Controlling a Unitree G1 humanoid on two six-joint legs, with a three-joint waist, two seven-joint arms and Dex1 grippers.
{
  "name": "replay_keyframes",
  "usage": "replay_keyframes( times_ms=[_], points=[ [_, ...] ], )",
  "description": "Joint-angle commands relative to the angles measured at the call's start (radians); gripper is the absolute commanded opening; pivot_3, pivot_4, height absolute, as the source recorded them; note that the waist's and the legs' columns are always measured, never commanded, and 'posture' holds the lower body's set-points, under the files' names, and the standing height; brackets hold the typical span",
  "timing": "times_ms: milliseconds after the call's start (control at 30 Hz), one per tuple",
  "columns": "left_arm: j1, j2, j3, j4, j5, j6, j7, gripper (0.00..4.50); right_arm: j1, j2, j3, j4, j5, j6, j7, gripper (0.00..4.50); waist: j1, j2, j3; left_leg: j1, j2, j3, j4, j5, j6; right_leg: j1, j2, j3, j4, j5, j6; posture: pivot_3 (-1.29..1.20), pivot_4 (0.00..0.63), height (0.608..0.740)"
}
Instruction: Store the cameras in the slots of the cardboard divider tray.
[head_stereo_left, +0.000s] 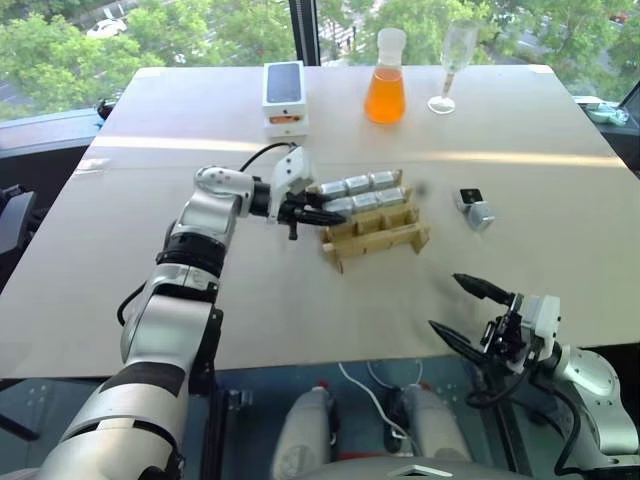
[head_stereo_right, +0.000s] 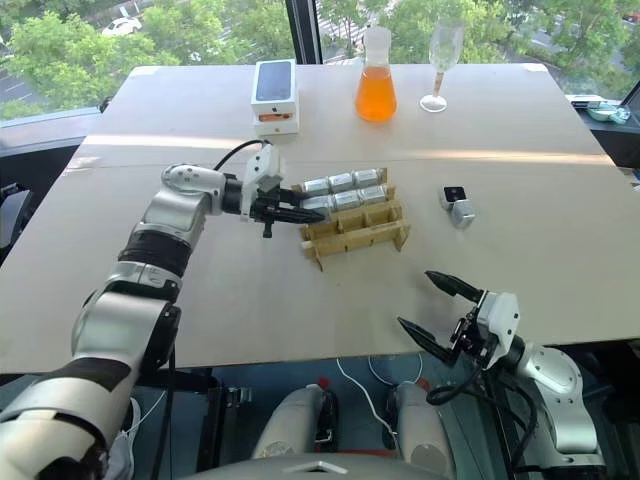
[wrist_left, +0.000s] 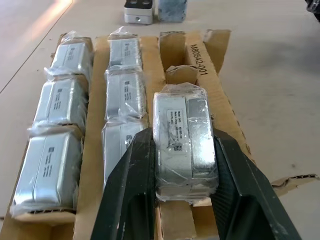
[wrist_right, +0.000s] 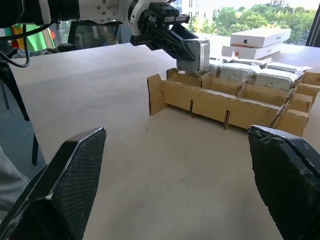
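The cardboard divider tray (head_stereo_left: 385, 238) lies mid-table. Its far row (head_stereo_left: 357, 184) and middle row (head_stereo_left: 366, 202) each hold three wrapped silver cameras. My left gripper (head_stereo_left: 316, 213) is shut on another wrapped camera (wrist_left: 184, 131), holding it at the tray's left end over the near row's end slot (wrist_left: 181, 75), its underside about level with the cardboard rim. Two loose cameras (head_stereo_left: 475, 207), one dark-faced, sit on the table to the right of the tray. Near the table's front edge my right gripper (head_stereo_left: 446, 303) stands open with nothing in it.
At the back of the table (head_stereo_left: 520, 250) stand a white phone box (head_stereo_left: 284, 95), a flask of orange liquid (head_stereo_left: 385, 92) and a wine glass (head_stereo_left: 452, 62). Bare tabletop lies between the tray and the front edge.
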Motion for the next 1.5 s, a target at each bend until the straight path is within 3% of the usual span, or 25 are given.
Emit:
replay_keyframes(
  times_ms=[33, 500, 900, 1100, 1433, 1500],
  points=[
    [0.002, -0.005, -0.010, -0.008, 0.017, -0.023, -0.005, 0.84, 0.003, -0.002, -0.003, -0.030, 0.003, -0.013, -0.006, 4.48, -0.001, 0.000, 0.000, 0.000, 0.000, 0.000, 0.000, 0.000, 0.000, 0.000, 0.000, 0.000, 0.000, 0.000, 0.000, 0.00, 0.150, 0.740],
    [-0.002, -0.020, -0.024, -0.010, 0.045, -0.024, -0.014, 0.84, 0.005, 0.000, 0.003, -0.033, -0.007, -0.022, -0.024, 4.48, -0.001, 0.000, 0.000, 0.001, 0.000, 0.000, 0.000, 0.000, 0.000, 0.000, 0.000, 0.000, 0.001, 0.000, 0.000, 0.00, 0.150, 0.740],
    [0.066, -0.023, -0.065, -0.180, 0.082, 0.185, 0.081, 0.84, -0.012, 0.010, 0.004, -0.012, -0.020, -0.047, -0.031, 4.48, 0.000, -0.001, -0.002, 0.008, 0.000, 0.000, 0.001, 0.000, 0.000, 0.007, 0.000, 0.000, 0.001, 0.000, 0.000, 0.00, 0.150, 0.740],
    [0.123, -0.012, -0.081, -0.281, 0.089, 0.238, 0.113, 0.84, -0.016, 0.016, 0.008, -0.005, -0.023, -0.054, -0.032, 4.48, 0.000, -0.001, -0.004, 0.016, 0.001, 0.000, 0.000, -0.003, 0.004, 0.015, 0.000, 0.001, 0.001, -0.002, 0.003, 0.00, 0.150, 0.740],
    [0.157, -0.012, -0.075, -0.324, 0.080, 0.281, 0.151, 0.84, -0.027, 0.021, 0.011, 0.008, -0.026, -0.059, -0.027, 4.48, 0.000, -0.002, -0.004, 0.016, 0.001, 0.000, 0.000, -0.003, 0.004, 0.015, -0.001, 0.001, 0.001, -0.001, 0.002, 0.00, 0.150, 0.740],
    [0.153, -0.013, -0.070, -0.323, 0.071, 0.287, 0.152, 1.87, -0.028, 0.021, 0.013, 0.010, -0.027, -0.058, -0.026, 4.50, 0.000, -0.002, -0.004, 0.016, 0.001, 0.000, 0.000, -0.003, 0.004, 0.015, -0.001, 0.001, 0.001, -0.002, 0.003, 0.00, 0.150, 0.740]
  ],
)
